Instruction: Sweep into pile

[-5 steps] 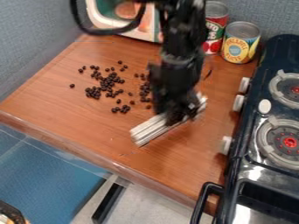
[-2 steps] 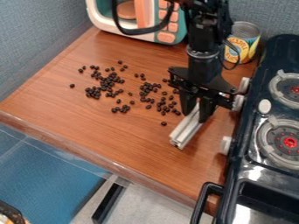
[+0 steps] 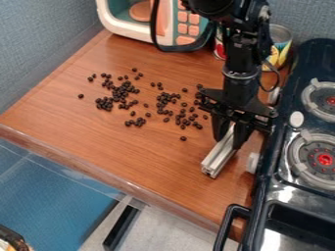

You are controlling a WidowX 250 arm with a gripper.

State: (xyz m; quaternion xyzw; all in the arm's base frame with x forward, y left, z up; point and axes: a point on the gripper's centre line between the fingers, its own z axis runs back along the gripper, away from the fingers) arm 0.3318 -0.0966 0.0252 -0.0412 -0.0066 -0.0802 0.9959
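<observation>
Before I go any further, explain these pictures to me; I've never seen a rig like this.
The machine is one black robot arm, coming in from the top edge. All the pictures come from one fixed camera looking down at a slant on a wooden counter. The arm's gripper holds a pale, grooved bar between its two fingers, likely as a sweeper. To its left in the picture, small dark beans lie scattered in loose clusters. Behind stand a toy microwave and cans; a toy stove is at the right.

Bar [image 3: 220, 156] — shifted toward stove [image 3: 314, 62] | red can [image 3: 220, 49] — partly visible again
</observation>
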